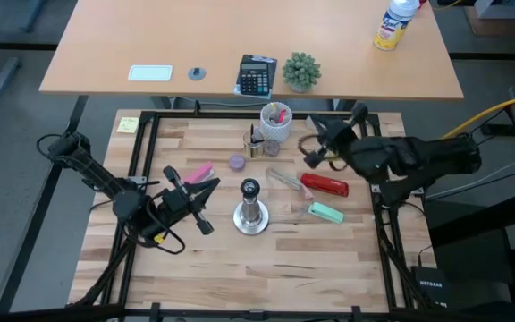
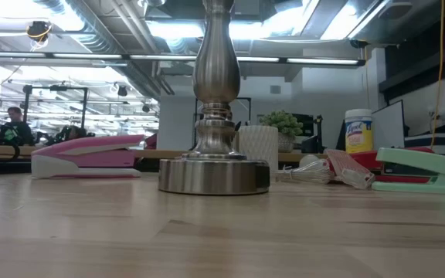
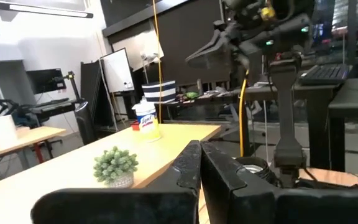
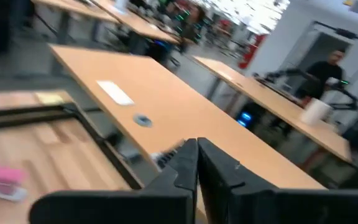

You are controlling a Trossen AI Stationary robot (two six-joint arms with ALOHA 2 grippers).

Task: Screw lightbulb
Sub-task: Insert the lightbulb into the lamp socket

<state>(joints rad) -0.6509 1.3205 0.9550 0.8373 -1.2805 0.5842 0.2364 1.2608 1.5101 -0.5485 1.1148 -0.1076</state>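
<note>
One small white frosted round lightbulb seems to lie on the wooden table, just beside a crumpled clear wrapper, right of the silver metal socket stand. Near the stand, the left gripper has its fingers clenched on nothing. The right gripper, near the table's far edge, is likewise clenched empty.

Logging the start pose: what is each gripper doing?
Left gripper: closed, holding nothing.
Right gripper: closed, holding nothing.
</note>
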